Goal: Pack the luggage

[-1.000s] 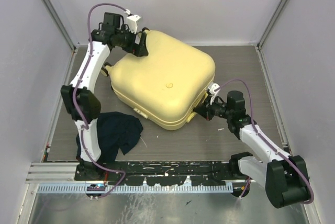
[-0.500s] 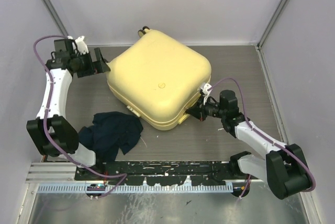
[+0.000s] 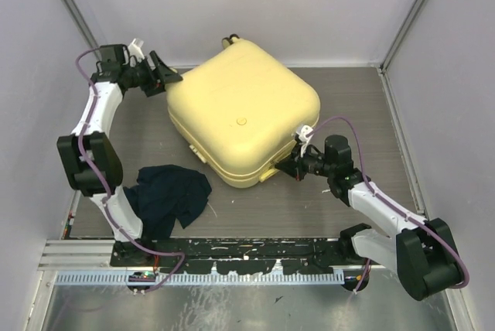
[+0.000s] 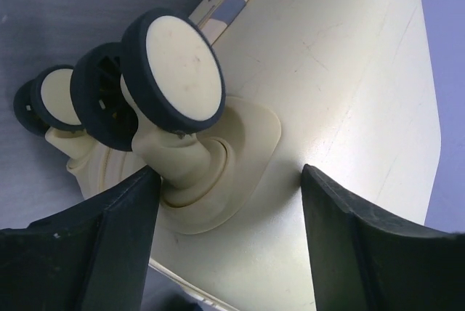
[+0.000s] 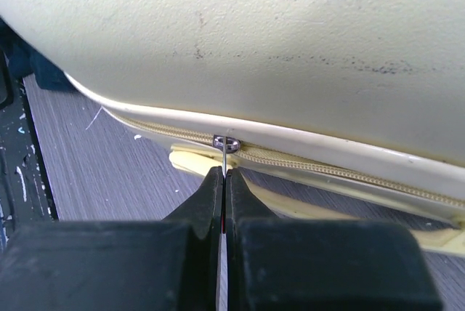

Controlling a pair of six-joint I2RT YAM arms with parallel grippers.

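1. Luggage point(image 3: 244, 118): one, lid shut, lying flat on the desk point(image 3: 348, 99).
2. Right gripper point(image 5: 224, 180): closed on the zipper pull point(image 5: 227, 144) at the luggage's near-right edge.
3. Left gripper point(image 4: 229, 180): open, straddling a wheel point(image 4: 171, 71) mount at the luggage's far-left corner. Four wheel discs show there.
4. Garment point(image 3: 172, 192): one, dark, lying outside to the near-left of the luggage.

Step in hand, as judged: working the zipper, probably to open it. The next move calls for drawing the pinched pull along the track while the left gripper braces the shell.

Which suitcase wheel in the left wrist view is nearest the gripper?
The rightmost wheel, its cream face largest in view; its stem sits between the fingers of the open left gripper.
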